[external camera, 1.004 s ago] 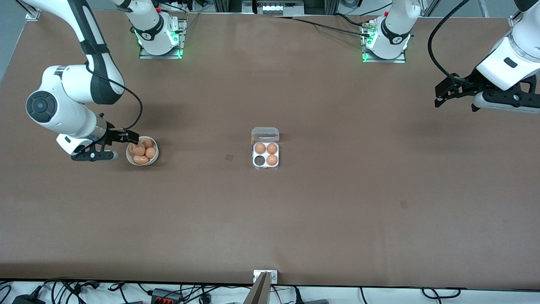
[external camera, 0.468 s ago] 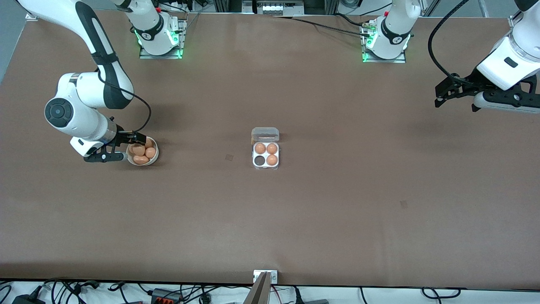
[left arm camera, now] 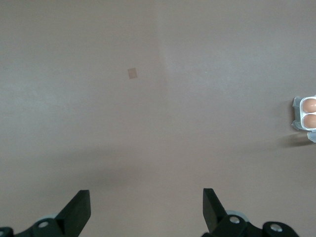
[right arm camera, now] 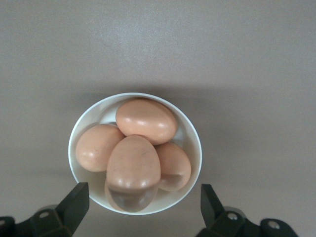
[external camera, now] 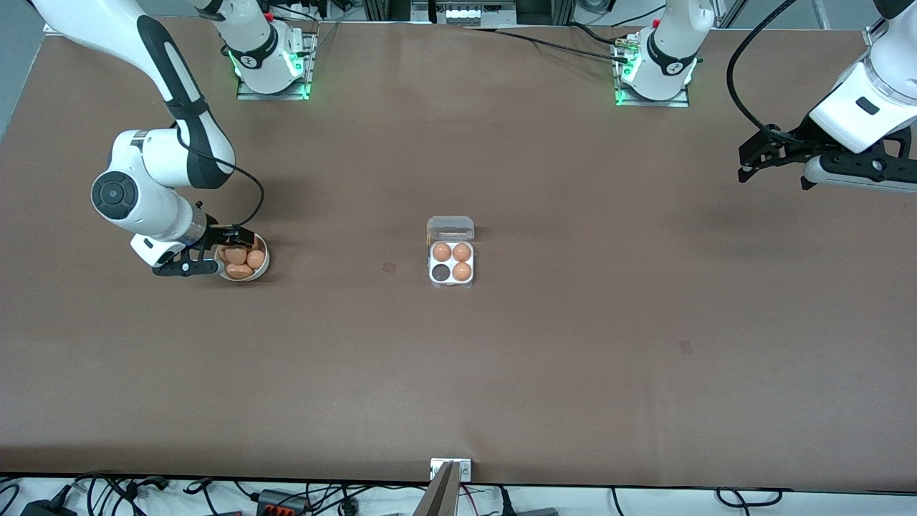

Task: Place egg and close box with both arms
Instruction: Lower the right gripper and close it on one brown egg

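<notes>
The right claw [external camera: 218, 252] is held wide open and empty over the rim of a white bowl [right arm camera: 89, 128] of brown eggs [right arm camera: 133, 165] — fingers [right arm camera: 74, 205] spread narrower than the bowl. The box [external camera: 451, 261] is seen mid-table [external camera: 573, 344], well apart from both claws, lid open, three eggs in it, one cell empty. The left claw [external camera: 749, 156] is parked wide open and empty over bare table at its own end — waiting.

Bright even overhead light, soft shadows on table [external camera: 501, 373], sharp focus
</notes>
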Robot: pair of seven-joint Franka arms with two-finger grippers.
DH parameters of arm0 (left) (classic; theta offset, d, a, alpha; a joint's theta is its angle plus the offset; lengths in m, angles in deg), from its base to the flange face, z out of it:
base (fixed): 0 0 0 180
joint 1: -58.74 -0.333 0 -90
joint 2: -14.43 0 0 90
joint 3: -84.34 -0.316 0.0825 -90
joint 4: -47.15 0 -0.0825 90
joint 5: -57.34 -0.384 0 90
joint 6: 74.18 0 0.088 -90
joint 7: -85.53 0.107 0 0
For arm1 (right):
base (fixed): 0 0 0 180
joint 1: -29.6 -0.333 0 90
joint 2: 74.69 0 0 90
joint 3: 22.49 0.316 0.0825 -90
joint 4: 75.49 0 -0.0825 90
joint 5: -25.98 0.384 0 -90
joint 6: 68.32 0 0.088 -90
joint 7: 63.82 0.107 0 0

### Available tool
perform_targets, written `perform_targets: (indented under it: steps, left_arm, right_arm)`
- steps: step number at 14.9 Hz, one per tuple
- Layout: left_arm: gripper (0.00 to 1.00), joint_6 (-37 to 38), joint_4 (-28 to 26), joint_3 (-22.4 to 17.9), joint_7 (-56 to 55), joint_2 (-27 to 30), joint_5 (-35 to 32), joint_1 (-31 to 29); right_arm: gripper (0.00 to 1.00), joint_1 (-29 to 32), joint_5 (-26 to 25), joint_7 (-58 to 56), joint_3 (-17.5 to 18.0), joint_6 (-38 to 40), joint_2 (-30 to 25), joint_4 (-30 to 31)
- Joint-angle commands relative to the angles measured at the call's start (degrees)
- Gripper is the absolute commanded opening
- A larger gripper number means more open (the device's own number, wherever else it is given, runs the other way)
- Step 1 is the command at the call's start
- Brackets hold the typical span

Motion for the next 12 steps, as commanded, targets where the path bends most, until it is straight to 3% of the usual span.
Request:
perform_targets:
  steps: [1, 4, 10, 12]
  left_arm:
    - [1.0, 1.3, 1.9, 0.4, 0.8, -0.8, -0.5, -0.3]
    - [1.0, 1.3, 1.9, 0.3, 0.8, -0.8, -0.5, -0.3]
    - [1.0, 1.7, 1.9, 0.4, 0.8, -0.8, -0.5, -0.2]
    - [1.0, 1.7, 1.9, 0.4, 0.8, -0.8, -0.5, -0.2]
  right_arm:
    - [0.97, -0.1, -0.7, -0.1, 0.0, -1.1, -0.2, 0.9]
    - [0.8, -0.1, -0.7, -0.1, 0.0, -1.1, -0.2, 0.7]
    - [0.77, -0.1, -0.6, -0.1, 0.0, -1.1, -0.2, 0.6]
    - [0.67, -0.1, -0.6, 0.0, 0.0, -1.1, -0.2, 0.6]
